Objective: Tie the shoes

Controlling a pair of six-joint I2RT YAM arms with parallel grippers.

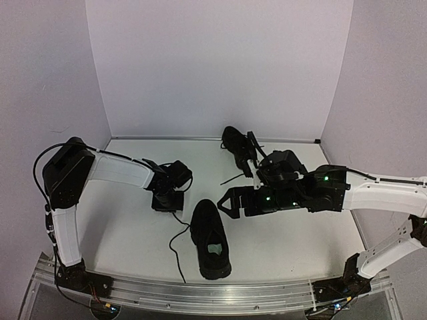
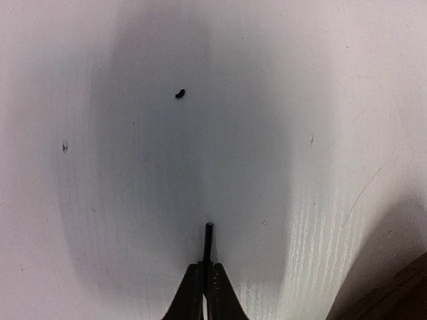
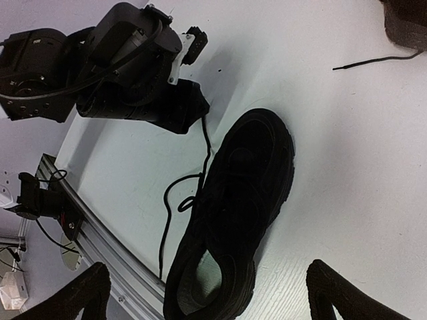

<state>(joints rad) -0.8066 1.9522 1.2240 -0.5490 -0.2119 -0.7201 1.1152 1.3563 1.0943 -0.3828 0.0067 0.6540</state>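
Note:
One black shoe (image 1: 210, 240) lies at the near middle of the table, toe away from me; it also fills the right wrist view (image 3: 240, 193). The other shoe (image 1: 237, 143) lies at the back, its edge showing in the right wrist view (image 3: 407, 20). My left gripper (image 1: 167, 199) points down at the table left of the near shoe. In the left wrist view it (image 2: 204, 270) is shut on a thin black lace end (image 2: 209, 239). That lace (image 3: 204, 137) runs from the near shoe to it. My right gripper (image 1: 228, 202) hovers open above the near shoe's toe, fingers (image 3: 87, 293) wide apart.
A second lace (image 1: 179, 257) of the near shoe trails toward the aluminium rail (image 1: 213, 293) at the front edge. The far shoe's lace (image 3: 373, 61) lies loose on the table. White walls close the back and sides. A small black speck (image 2: 180, 94) lies on the table.

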